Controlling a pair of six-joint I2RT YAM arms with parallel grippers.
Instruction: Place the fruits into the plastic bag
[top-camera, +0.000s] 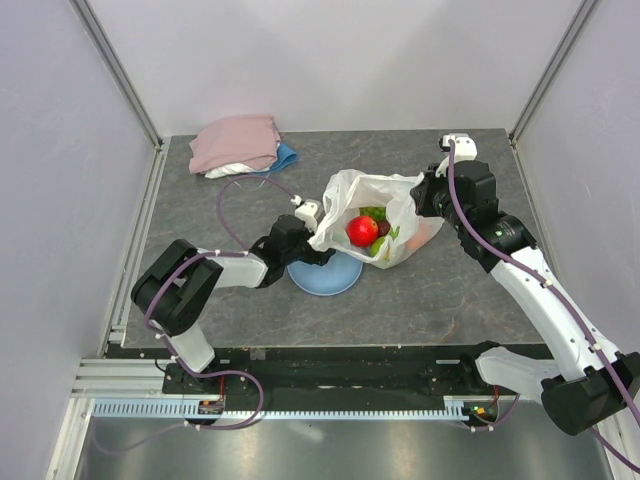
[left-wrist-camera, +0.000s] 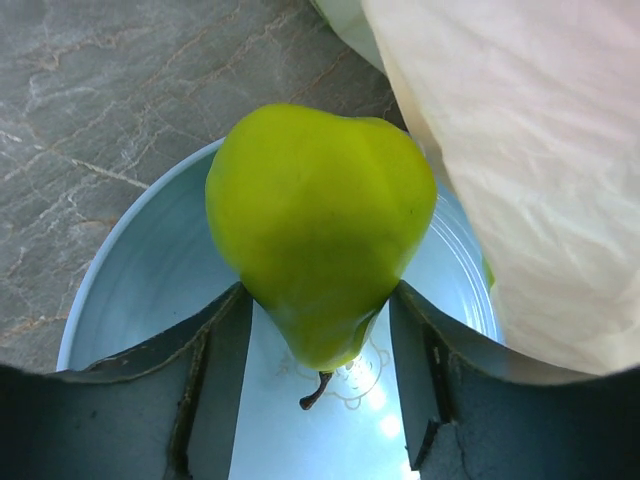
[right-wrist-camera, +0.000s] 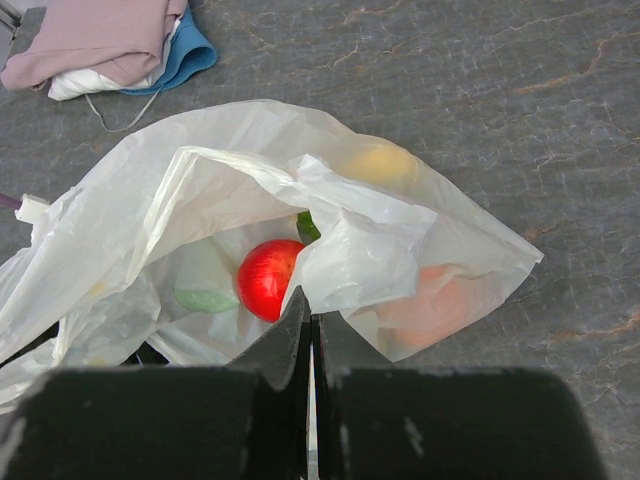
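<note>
My left gripper (left-wrist-camera: 320, 298) is closing on the yellow-green pear (left-wrist-camera: 320, 230), around its narrow stem end just above the light-blue plate (left-wrist-camera: 150, 280). In the top view the left gripper (top-camera: 303, 238) sits at the left edge of the plastic bag (top-camera: 370, 205), and the pear is hidden there. My right gripper (right-wrist-camera: 311, 312) is shut on a fold of the plastic bag (right-wrist-camera: 360, 250) at its right side, holding the mouth open. Inside lie the red apple (right-wrist-camera: 268, 278), the orange (right-wrist-camera: 430, 302), the yellow mango (right-wrist-camera: 378, 163) and a green fruit (right-wrist-camera: 205, 298).
The light-blue plate (top-camera: 325, 277) lies in front of the bag. A folded pink cloth (top-camera: 235, 142) over a blue one (top-camera: 287, 155) lies at the back left. The table's side rails and white walls close in the workspace.
</note>
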